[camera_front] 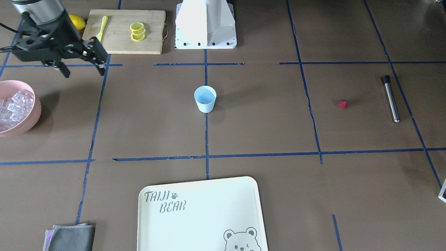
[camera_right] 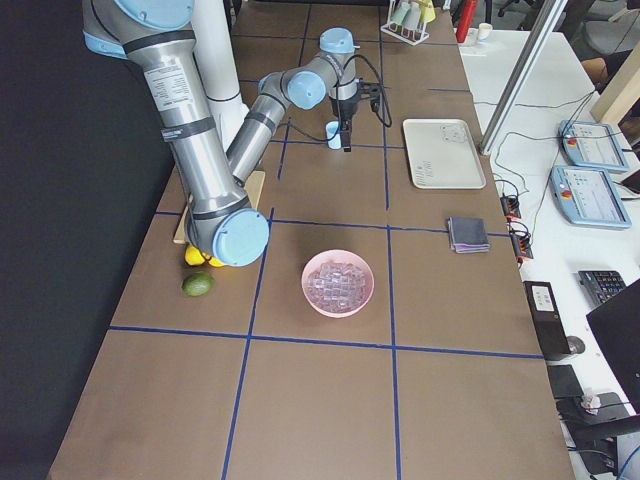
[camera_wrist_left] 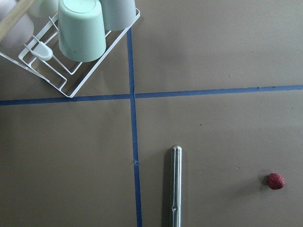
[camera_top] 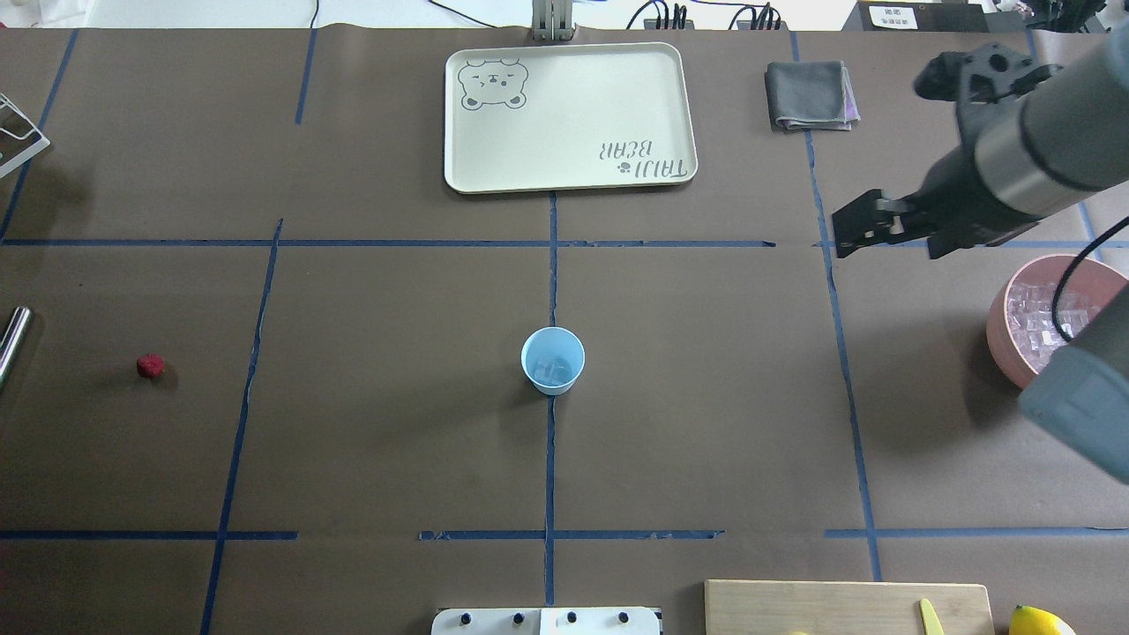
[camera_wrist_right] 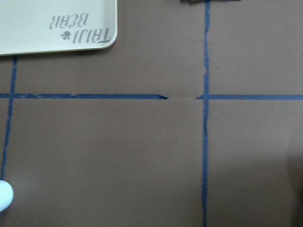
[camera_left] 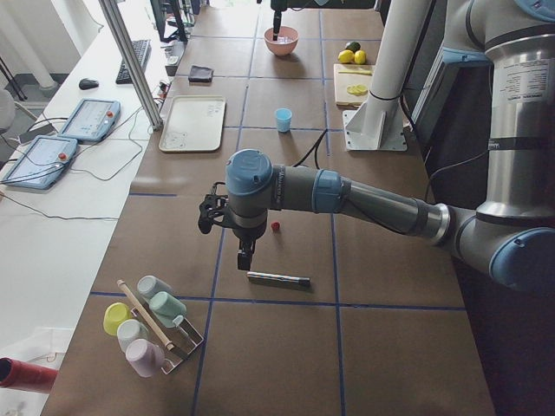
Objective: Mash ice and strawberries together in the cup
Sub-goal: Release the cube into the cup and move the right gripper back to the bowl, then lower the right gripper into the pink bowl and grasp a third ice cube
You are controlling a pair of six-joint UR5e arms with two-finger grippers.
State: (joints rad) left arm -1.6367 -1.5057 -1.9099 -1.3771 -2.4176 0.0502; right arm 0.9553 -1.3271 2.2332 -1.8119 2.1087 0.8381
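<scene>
As seen from across the table (camera_front: pixel 261 132), right gripper (camera_front: pixel 83 70) spread wide, pinching nothing, touching nothing, raised in the air just beside the pink bowl (camera_front: pixel 37 111). From the table's end only, left gripper (camera_left: pixel 244 257) hanging low over the brown surface; whether spread or pressed together, cannot tell. Alone on the table, the strawberry (camera_front: pixel 343 104): well apart from the right gripper, near the left gripper, close to a steel rod (camera_front: pixel 390 99) with a black end yet not touching it. Upright at the table's middle on a blue tape line, the cup (camera_front: pixel 205 99), well apart from both grippers; something pale and glassy at its bottom, too faint to name. Heaped in the pink bowl, the ice (camera_front: pixel 14 106). Stacked on a wooden board (camera_front: pixel 118 42), lemon slices (camera_front: pixel 137 32).
</scene>
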